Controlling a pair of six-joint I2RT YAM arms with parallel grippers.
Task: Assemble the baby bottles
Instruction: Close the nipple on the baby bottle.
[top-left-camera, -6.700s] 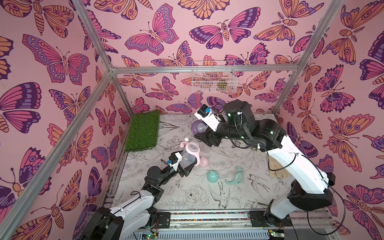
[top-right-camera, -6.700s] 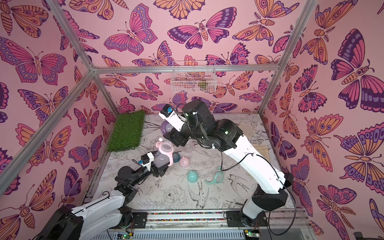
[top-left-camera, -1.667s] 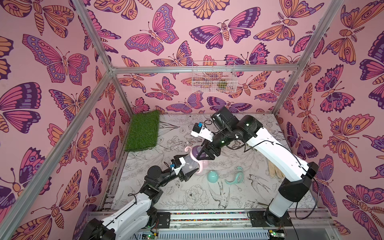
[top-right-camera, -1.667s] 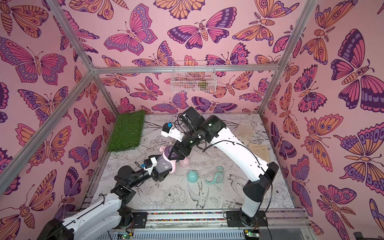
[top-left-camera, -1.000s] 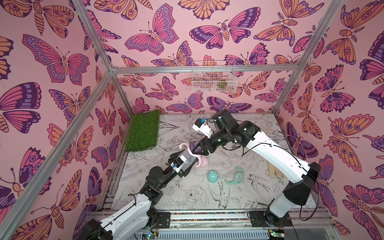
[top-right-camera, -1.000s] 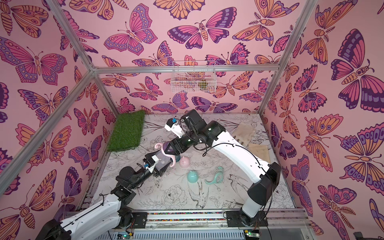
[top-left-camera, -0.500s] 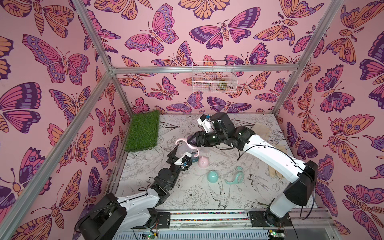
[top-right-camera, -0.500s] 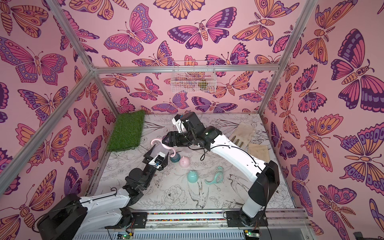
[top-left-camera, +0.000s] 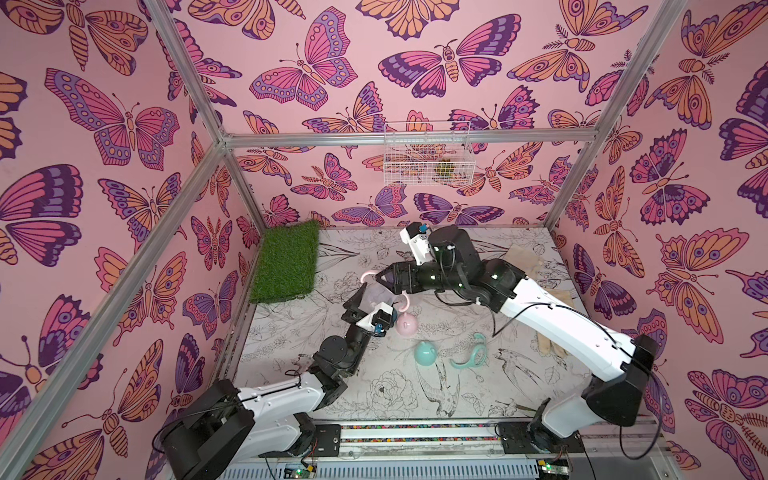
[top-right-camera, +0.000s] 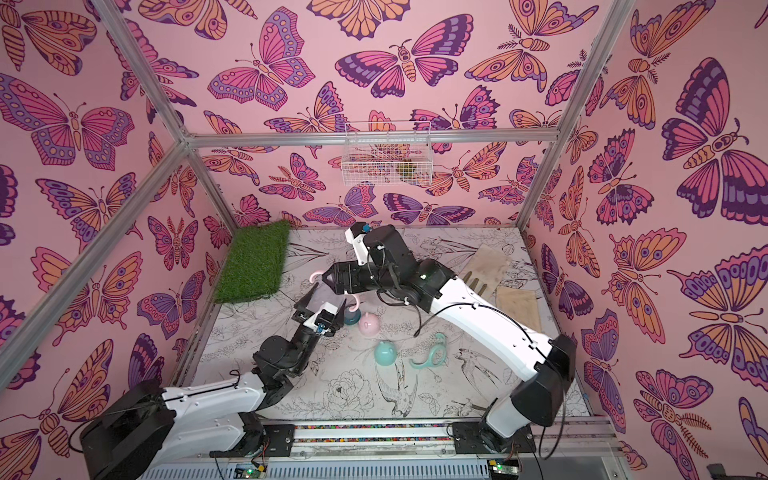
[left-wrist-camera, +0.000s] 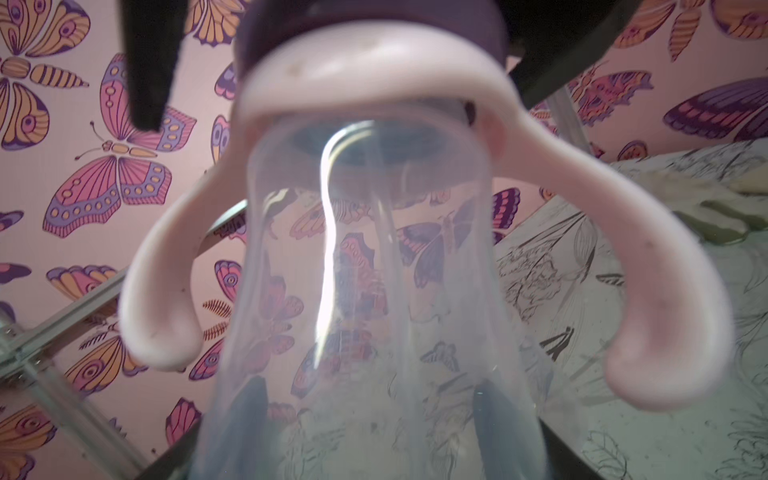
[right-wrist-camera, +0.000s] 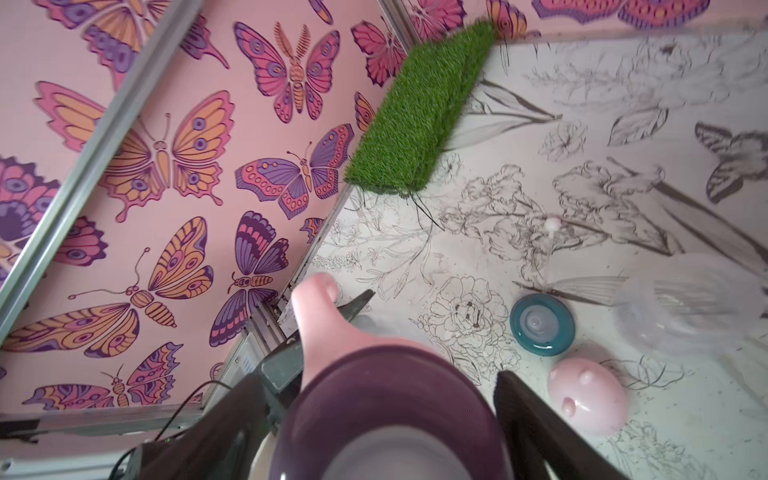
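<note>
My left gripper (top-left-camera: 370, 296) (top-right-camera: 325, 301) (left-wrist-camera: 374, 415) is shut on the clear body of the pink baby bottle (top-left-camera: 376, 296) (left-wrist-camera: 374, 291), held tilted above the table. A pink twin-handled ring (left-wrist-camera: 374, 83) (top-left-camera: 405, 303) and a purple collar (right-wrist-camera: 390, 407) (top-left-camera: 384, 280) sit on its neck. My right gripper (top-left-camera: 388, 280) (right-wrist-camera: 386, 419) straddles the collar, open, with a gap showing beside one finger (right-wrist-camera: 536, 415). On the table lie a pink dome cap (top-left-camera: 406, 325), a teal dome cap (top-left-camera: 425, 354), a teal handle ring (top-left-camera: 471, 357), a teal nipple collar (right-wrist-camera: 542, 324) and a second clear bottle (right-wrist-camera: 685, 307).
A green grass mat (top-left-camera: 286, 262) lies at the back left corner. Beige gloves (top-right-camera: 486, 266) lie at the right side, partly under my right arm. A white wire basket (top-left-camera: 426, 153) hangs on the back wall. Metal frame posts line the walls.
The left arm has carried the bottle up and towards the back. The right gripper's jaws have widened around the purple collar.
</note>
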